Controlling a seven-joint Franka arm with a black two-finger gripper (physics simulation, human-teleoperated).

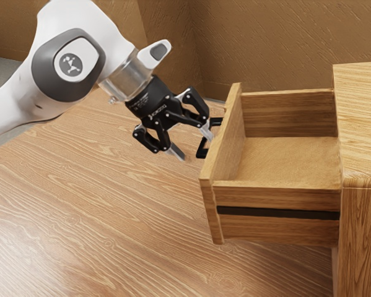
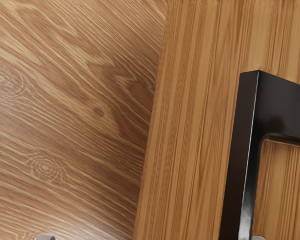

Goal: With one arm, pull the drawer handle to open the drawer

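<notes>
The light wooden drawer (image 1: 278,158) stands pulled well out of the cabinet (image 1: 358,173) at the exterior view's right, its inside bare. A black bar handle (image 1: 207,141) is fixed to the drawer front (image 1: 225,133). My black gripper (image 1: 191,142) hangs just in front of that handle, open, with its fingers spread wide; the far finger (image 1: 206,132) is right by the handle and the near finger (image 1: 176,150) stands clear of it. In the wrist view the handle (image 2: 247,165) runs along the drawer front (image 2: 200,125), close under my hand.
The wooden floor (image 1: 98,204) spreads out in front of the drawer and under my arm. Brown walls (image 1: 266,37) close the back. The cabinet top (image 1: 357,117) rises above the drawer at the exterior view's right edge.
</notes>
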